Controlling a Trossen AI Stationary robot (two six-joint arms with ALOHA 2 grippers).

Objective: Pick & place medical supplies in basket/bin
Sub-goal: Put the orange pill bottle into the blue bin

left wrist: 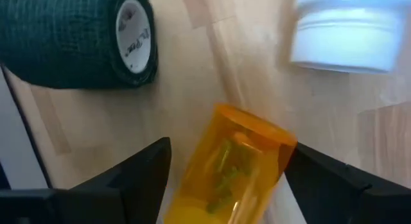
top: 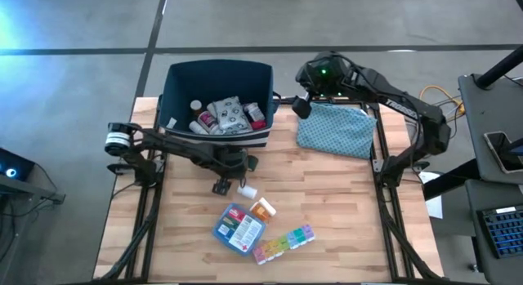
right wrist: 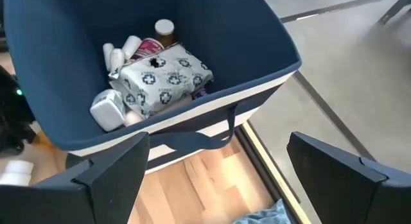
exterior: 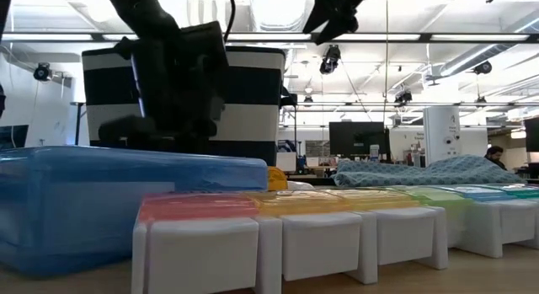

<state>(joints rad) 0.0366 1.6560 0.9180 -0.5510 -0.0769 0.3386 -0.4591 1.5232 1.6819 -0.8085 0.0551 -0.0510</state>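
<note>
Here the left gripper [left wrist: 225,179] is hanging low over the pale wood-grain table [top: 327,211], its dark fingers standing apart on either side of a translucent orange pill bottle [left wrist: 234,166] lying tilted, beside a dark woven bandage roll [left wrist: 77,38]. The right gripper [right wrist: 215,179] is gaping wide to the right of the soft navy bin [right wrist: 257,51], where a crinkled cross-printed wipes packet [right wrist: 164,76] is sitting among small bottles.

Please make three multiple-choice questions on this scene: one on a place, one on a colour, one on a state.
1. Where does the teal patterned pouch lie?
A. In the bin
B. On the table, right of the navy bin
C. On the pill organizer

2. What colour is the bottle between the left gripper fingers?
A. Orange
B. Green
C. White

3. How is the right gripper?
A. Shut on a pouch
B. Open, empty, by the bin
C. Not visible

Answers: 1 B, high view shows it beside the bin. 2 A, the orange pill bottle. 3 B, fingers spread, nothing between.
</note>
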